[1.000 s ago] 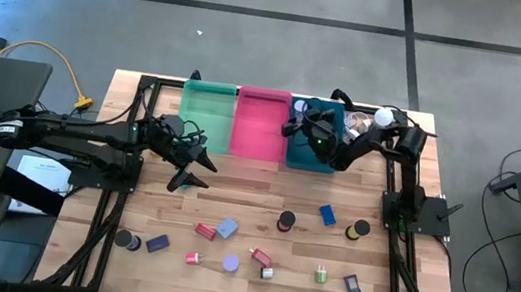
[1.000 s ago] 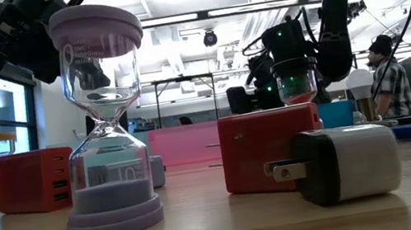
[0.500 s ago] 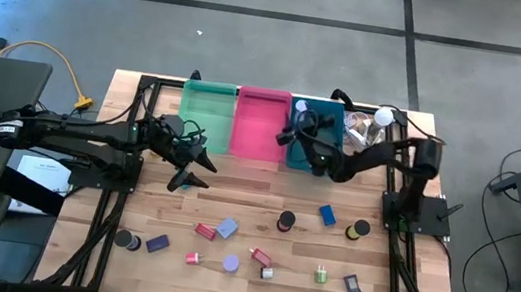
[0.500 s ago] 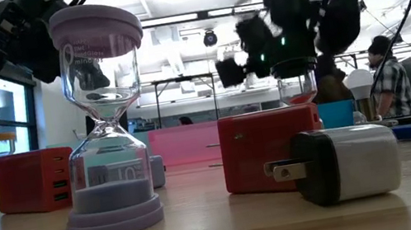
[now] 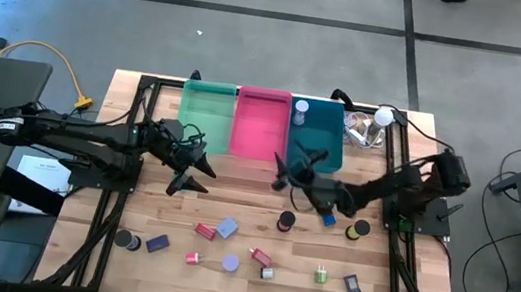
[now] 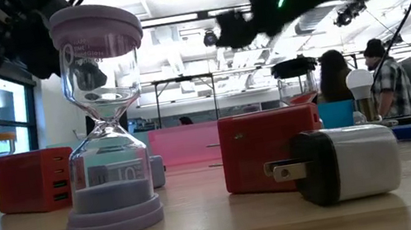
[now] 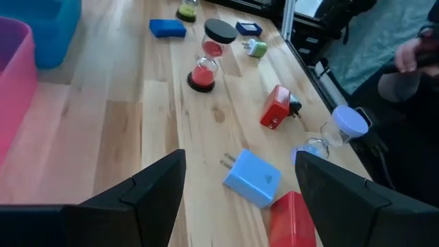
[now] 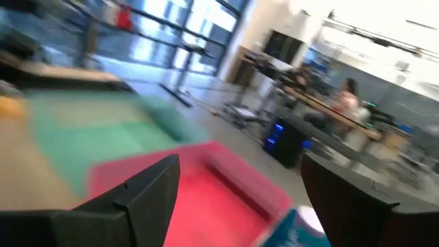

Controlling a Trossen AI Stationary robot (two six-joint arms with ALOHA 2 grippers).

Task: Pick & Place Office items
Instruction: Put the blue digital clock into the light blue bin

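The office items lie scattered on the near half of the wooden table [image 5: 161, 133]. Among them are a black-and-red hourglass [image 5: 286, 220], a blue block [image 5: 328, 215], a dark roll [image 5: 358, 230], a light blue charger [image 7: 252, 178], a red charger [image 7: 278, 108] and a lavender hourglass [image 6: 102, 124]. My left gripper [image 5: 193, 180] hangs open above bare wood, near the green bin [image 5: 207, 109]. My right gripper [image 5: 279, 172] is open and carries nothing. It hovers just in front of the pink bin [image 5: 260, 121] and the teal bin [image 5: 322, 139].
A small pale item [image 5: 301, 116] lies in the teal bin. A white bulb with clear clutter [image 5: 369, 125] sits at the far right corner. Black frame rails [image 5: 397, 184] run along the table's sides. People stand in the room beyond [image 6: 389, 84].
My right gripper has swung out from above the teal bin toward the table's near edge and a little to the left. It has risen and rolled on the way, and it is still open and empty. My left arm has stayed in place.
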